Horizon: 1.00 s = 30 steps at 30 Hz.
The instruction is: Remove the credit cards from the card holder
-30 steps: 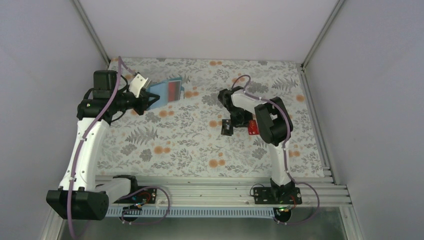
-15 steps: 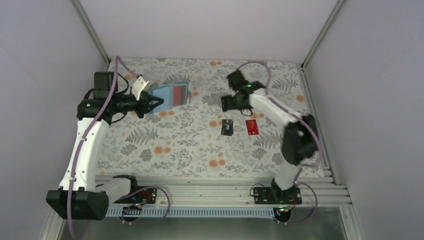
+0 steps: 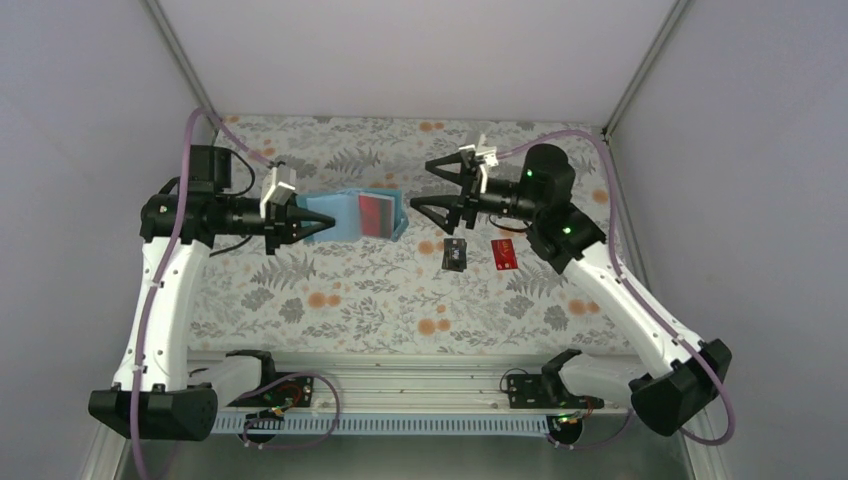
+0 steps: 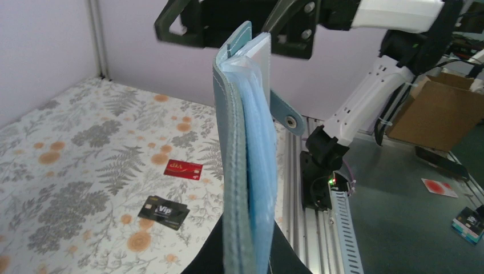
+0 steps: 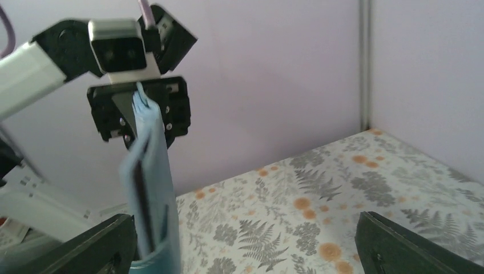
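Observation:
The teal-blue card holder hangs in the air over the cloth, my left gripper shut on its left end. A pale card with red on its face sits in its pocket, its white edge sticking out. In the left wrist view the holder stands edge-on between my gripper. My right gripper is wide open just right of the holder. In the right wrist view the holder is close beside one finger. A black card and a red card lie flat on the cloth.
The floral cloth covers the table, with grey walls close at the back and sides. An aluminium rail carrying the arm bases runs along the near edge. The two loose cards lie on the near side of my right gripper.
My right gripper let go of the red card on the cloth, opened wide and swung up and left toward the holder. My left arm carried the holder right, toward the middle.

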Each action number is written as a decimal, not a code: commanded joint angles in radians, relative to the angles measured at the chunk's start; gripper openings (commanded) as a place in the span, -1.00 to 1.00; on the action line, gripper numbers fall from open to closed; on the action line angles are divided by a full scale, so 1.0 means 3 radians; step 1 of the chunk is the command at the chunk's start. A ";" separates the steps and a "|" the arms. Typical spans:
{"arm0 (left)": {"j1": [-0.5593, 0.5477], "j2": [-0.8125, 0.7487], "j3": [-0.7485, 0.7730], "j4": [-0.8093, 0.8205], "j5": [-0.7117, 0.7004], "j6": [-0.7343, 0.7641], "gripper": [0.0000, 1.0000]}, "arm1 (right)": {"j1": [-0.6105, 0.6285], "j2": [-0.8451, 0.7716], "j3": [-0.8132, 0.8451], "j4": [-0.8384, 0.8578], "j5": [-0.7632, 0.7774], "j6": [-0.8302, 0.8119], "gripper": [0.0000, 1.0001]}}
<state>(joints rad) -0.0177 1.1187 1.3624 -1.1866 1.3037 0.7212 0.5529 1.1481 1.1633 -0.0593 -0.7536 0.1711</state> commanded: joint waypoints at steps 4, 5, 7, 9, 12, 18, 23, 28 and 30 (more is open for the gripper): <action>0.0013 -0.0073 0.0083 -0.0191 0.0339 0.0350 -0.95 | 0.0173 0.0151 0.0056 -0.0009 -0.0585 -0.0386 0.83; 0.0012 -0.0073 0.0073 -0.0152 0.0319 0.0301 -0.95 | 0.0199 0.0187 0.0094 -0.0070 -0.0645 -0.0455 0.83; 0.0013 -0.0073 0.0056 -0.0098 0.0288 0.0240 -0.95 | 0.0249 0.0245 0.0165 -0.0206 -0.0730 -0.0577 0.73; 0.0013 -0.0071 0.0057 -0.0094 0.0290 0.0240 -0.95 | 0.0295 0.0281 0.0210 -0.0271 -0.0644 -0.0627 0.67; 0.0012 -0.0067 0.0050 -0.0094 0.0283 0.0240 -0.95 | 0.0318 0.0344 0.0232 -0.0210 -0.0544 -0.0557 0.51; 0.0012 -0.0070 0.0043 -0.0104 0.0279 0.0260 -0.95 | 0.0331 0.0385 0.0274 -0.0212 -0.0635 -0.0615 0.03; 0.0013 -0.0072 0.0027 -0.0116 0.0288 0.0285 -0.95 | 0.0328 0.0314 0.0271 -0.0340 -0.0644 -0.0797 -0.02; 0.0012 -0.0083 0.0041 -0.0167 0.0307 0.0347 -0.95 | 0.0306 0.0269 0.0274 -0.0411 -0.0556 -0.0829 -0.02; 0.0013 -0.0087 0.0031 -0.0167 0.0307 0.0347 -0.95 | 0.0307 0.0308 0.0293 -0.0402 -0.0528 -0.0767 -0.02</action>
<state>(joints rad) -0.0177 1.1095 1.3697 -1.2453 1.3437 0.7803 0.6411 1.2503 1.2167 -0.1658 -0.9276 -0.0540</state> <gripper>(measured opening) 0.052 0.492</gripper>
